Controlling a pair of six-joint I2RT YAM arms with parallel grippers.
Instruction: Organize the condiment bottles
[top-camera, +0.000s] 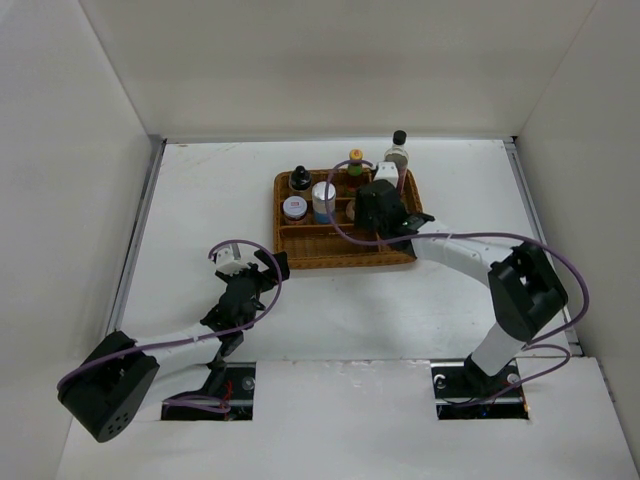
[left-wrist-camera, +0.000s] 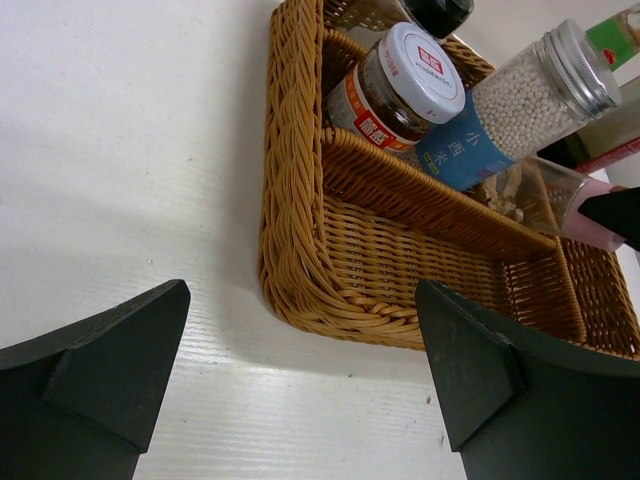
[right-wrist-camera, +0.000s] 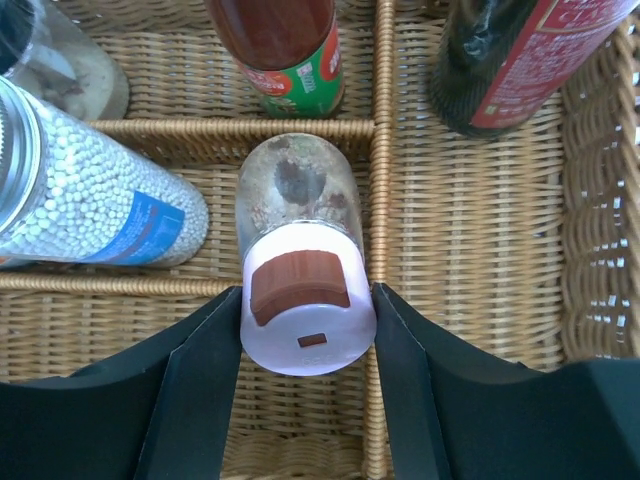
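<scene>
Space shows between the two sides of the left claw (left-wrist-camera: 302, 300), spread wide and holding nothing, low over the white table (left-wrist-camera: 120, 150) just beside the wicker tray (left-wrist-camera: 300, 200), maybe kept out of the way. Further in, the right claw (right-wrist-camera: 307, 295) pinches the pink-lidded shaker (right-wrist-camera: 300, 200) by its lid, one side pressed on each edge, likely to set it right in its tray box. Behind stand the red-green bottle (right-wrist-camera: 290, 50) and tall dark bottle (right-wrist-camera: 500, 60), with the blue-white cylinder (right-wrist-camera: 100, 210) beside, all in the tray.
</scene>
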